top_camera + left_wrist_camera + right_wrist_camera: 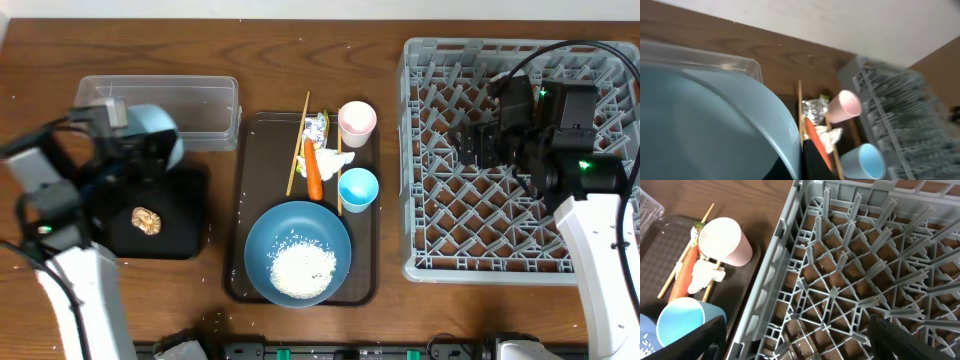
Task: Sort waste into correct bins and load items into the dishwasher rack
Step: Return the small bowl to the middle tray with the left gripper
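Carefully: your left gripper (138,150) is clamped on the small light-blue round bowl (157,130) near the tabletop's (300,60) left edge; that tilted rim hold could slip in transit. Your right gripper (797,342) hangs, fingers apart, over the large grey lattice rack (430,262).

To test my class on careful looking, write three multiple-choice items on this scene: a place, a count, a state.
1. The brownish food scrap lies: A in the clear tub; B on the black tray; C in the rack.
2. Cups on the brown serving tray: A one; B two; C three.
3. The right gripper is: A open; B shut on a cup; C shut on a chopstick.
Key: B, it sits on black; B, pink cup and light-blue cup; A, its fingers stand wide apart.
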### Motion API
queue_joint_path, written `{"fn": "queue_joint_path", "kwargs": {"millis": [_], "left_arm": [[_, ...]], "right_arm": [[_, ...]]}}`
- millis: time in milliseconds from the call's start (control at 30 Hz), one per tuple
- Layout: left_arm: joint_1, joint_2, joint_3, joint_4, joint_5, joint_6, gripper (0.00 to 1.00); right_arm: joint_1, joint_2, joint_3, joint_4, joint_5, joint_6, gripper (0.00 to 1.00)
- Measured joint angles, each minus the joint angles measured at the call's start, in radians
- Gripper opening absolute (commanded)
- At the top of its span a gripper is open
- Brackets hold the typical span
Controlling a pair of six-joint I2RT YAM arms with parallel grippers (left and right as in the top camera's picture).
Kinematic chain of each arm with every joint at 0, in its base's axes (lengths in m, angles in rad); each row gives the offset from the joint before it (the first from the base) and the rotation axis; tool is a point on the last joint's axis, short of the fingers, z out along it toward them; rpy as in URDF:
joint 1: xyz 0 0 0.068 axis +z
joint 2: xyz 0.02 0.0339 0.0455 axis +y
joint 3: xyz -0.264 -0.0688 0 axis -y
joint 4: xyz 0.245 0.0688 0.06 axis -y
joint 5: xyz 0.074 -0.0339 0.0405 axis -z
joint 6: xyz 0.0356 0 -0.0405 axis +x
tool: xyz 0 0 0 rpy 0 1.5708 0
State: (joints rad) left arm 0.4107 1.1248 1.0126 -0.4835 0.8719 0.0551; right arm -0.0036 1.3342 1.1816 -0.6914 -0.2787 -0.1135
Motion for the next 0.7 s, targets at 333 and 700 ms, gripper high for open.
{"fn": "queue_joint_path", "kwargs": {"millis": [333,700], "left_arm": [[-0.549,0.090,0.007,0.064,-0.631,-0.067,0.06],[-0.748,0.435,0.167,0.073,-0.833,-0.077,0.07]], "right_arm": [[0.000,0.000,0.000,-0.003,-0.002,0.000,0.83],[0.000,0.000,0.000,-0.046,-0.014,0.000,0.83]]}}
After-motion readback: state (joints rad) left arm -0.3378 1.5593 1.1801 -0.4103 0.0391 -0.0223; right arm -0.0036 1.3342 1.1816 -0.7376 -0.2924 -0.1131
